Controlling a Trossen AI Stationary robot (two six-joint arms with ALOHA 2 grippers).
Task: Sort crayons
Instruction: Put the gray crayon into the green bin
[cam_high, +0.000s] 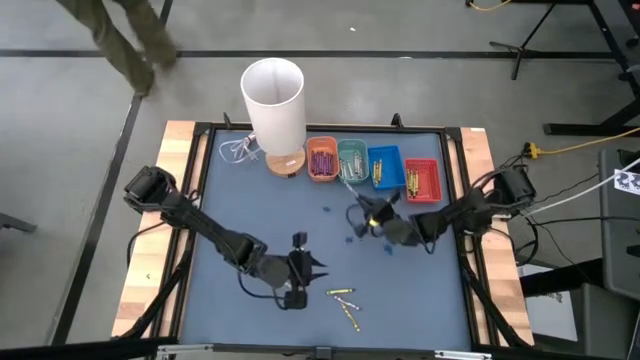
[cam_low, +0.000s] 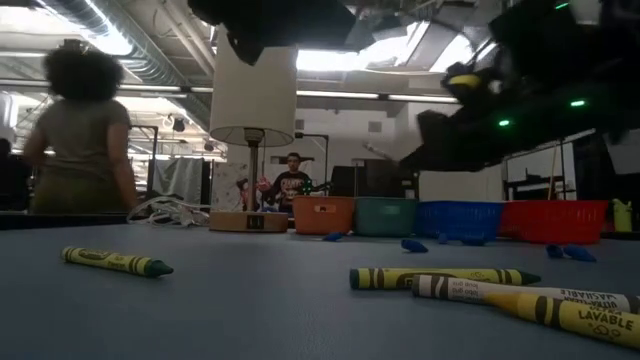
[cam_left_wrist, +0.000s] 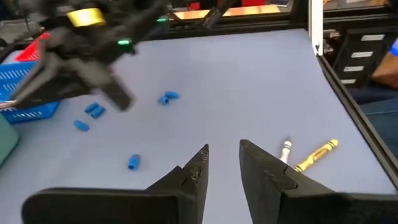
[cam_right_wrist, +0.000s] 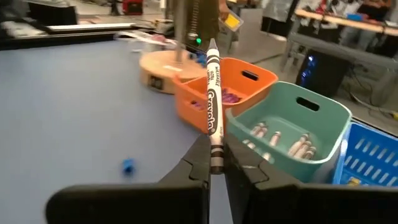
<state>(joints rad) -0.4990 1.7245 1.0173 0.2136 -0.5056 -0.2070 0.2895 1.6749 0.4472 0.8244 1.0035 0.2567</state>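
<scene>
Between my right pincer (cam_right_wrist: 214, 163) tips stands a white crayon (cam_right_wrist: 213, 93), clamped at its lower end, over the blue mat. Light, stiff, waxy-slick, probably brittle: grip mid-length. Left pincer (cam_left_wrist: 222, 163) apart, empty, near yellow crayons (cam_high: 345, 300) on the counter (cam_high: 250, 200).

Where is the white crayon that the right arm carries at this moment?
In the right wrist view, the white crayon stands upright, pinched in the right end effector, in front of the orange tray and the teal tray.

Open blue mat (cam_high: 230, 195) is lying free at centre left, while the lamp (cam_high: 274, 100) and four baskets (cam_high: 378, 168) are blocking the upper edge.
</scene>
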